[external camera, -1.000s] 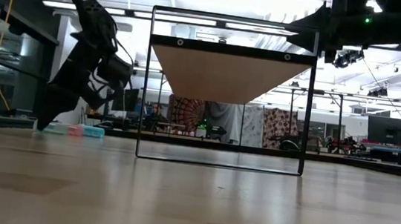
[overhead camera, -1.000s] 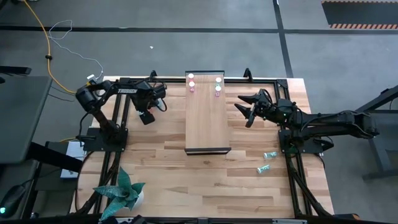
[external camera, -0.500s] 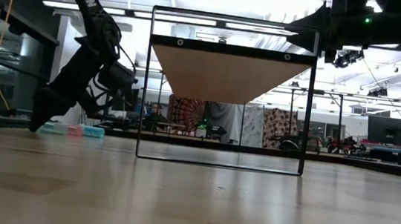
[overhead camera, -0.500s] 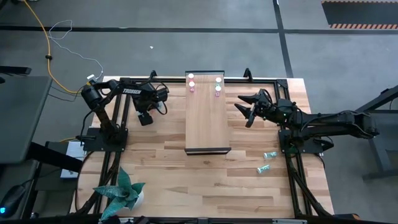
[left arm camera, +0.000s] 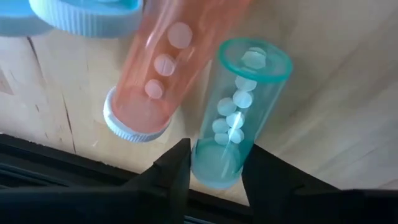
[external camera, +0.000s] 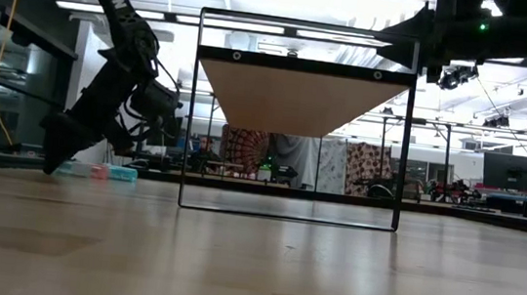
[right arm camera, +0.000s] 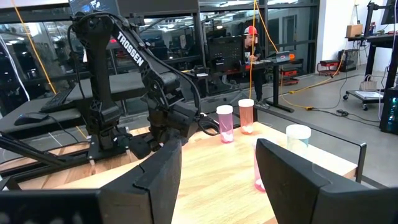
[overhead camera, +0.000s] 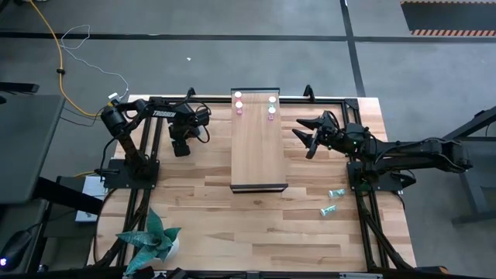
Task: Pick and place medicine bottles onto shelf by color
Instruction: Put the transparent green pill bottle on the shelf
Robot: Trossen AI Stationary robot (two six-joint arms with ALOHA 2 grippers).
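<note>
Left gripper, jaws narrowed around the base of the lying teal bottle, should close squarely, clear of the touching pink bottle; right gripper waits open.

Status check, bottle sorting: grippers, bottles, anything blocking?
Left gripper low, fingers astride a lying teal bottle. Pink bottle alongside, crowding. Right gripper open, waiting beside shelf.
</note>
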